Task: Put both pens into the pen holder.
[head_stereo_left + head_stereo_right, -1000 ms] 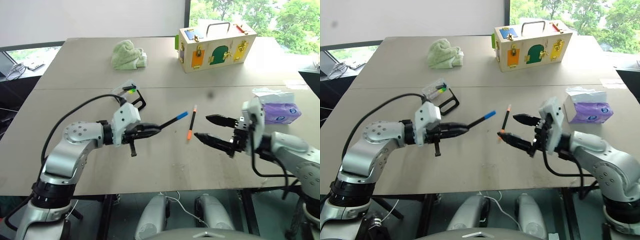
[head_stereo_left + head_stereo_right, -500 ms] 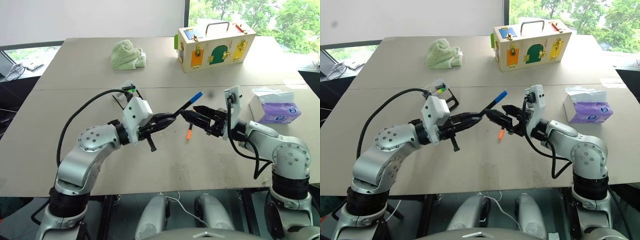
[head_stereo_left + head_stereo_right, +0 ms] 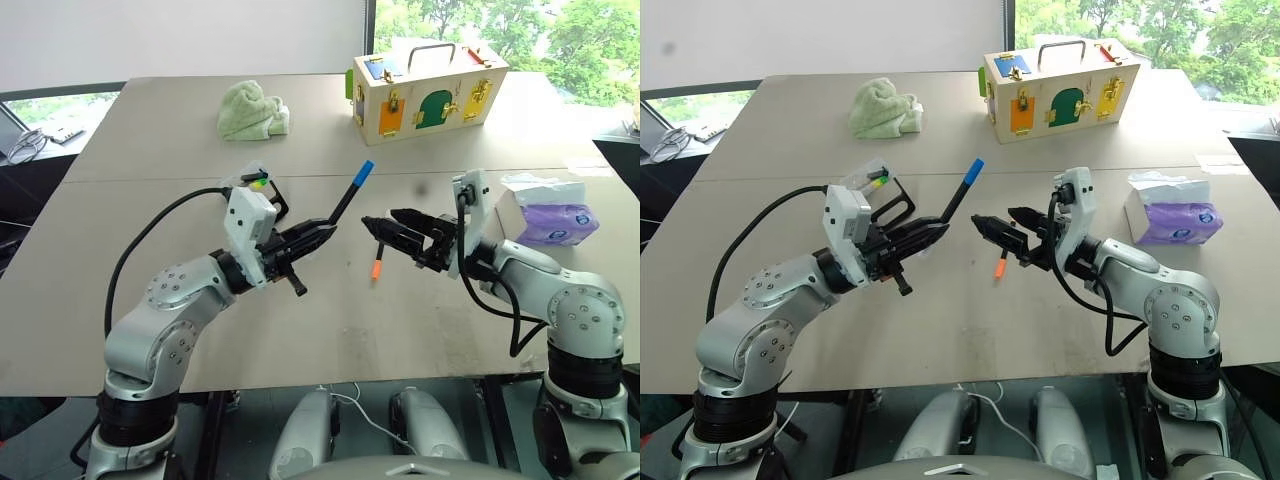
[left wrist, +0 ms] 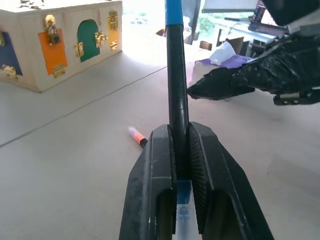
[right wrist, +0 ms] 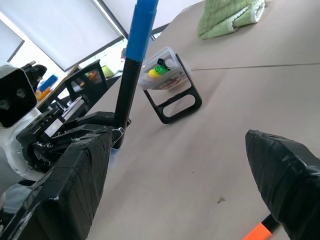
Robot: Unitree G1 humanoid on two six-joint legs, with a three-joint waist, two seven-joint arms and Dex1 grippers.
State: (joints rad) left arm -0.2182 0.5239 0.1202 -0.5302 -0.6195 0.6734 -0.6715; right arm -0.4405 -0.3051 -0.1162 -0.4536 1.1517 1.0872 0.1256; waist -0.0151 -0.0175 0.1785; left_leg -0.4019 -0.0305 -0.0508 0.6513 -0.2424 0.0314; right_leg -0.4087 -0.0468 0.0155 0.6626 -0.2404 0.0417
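So here's where my rig sits. The left gripper (image 3: pixel 318 234) is clamped tight on the slim black pen with the blue end (image 3: pixel 349 196), pinching it down at its lower end, so the pen sticks up at a slant with the blue tip in the air above the table. In the left wrist view you can see the shaft wedged right between the two black fingers (image 4: pixel 155 175).

The right gripper (image 3: pixel 387 224) has its jaws spread wide and nothing in them. It's pointing across at the left gripper, fingertips just beside the held pen but not touching it as far as I can see.

The other slim black pen, the one with the orange end (image 3: pixel 379 262), is lying flat on the big grey tabletop (image 3: pixel 300 330), just under the right gripper's fingers, orange tip toward me.

The pen holder, a small clear plastic cup on a black loop-shaped frame (image 3: pixel 880 192), sits on the table just behind the left wrist. It's tipped back on its frame, and there's a green-tipped marker and a yellow one inside.

Further back: a crumpled pale green cloth (image 3: pixel 253 109), a pale wooden box with coloured doors (image 3: pixel 428 88), and a purple tissue pack (image 3: pixel 557 217) off to the right.
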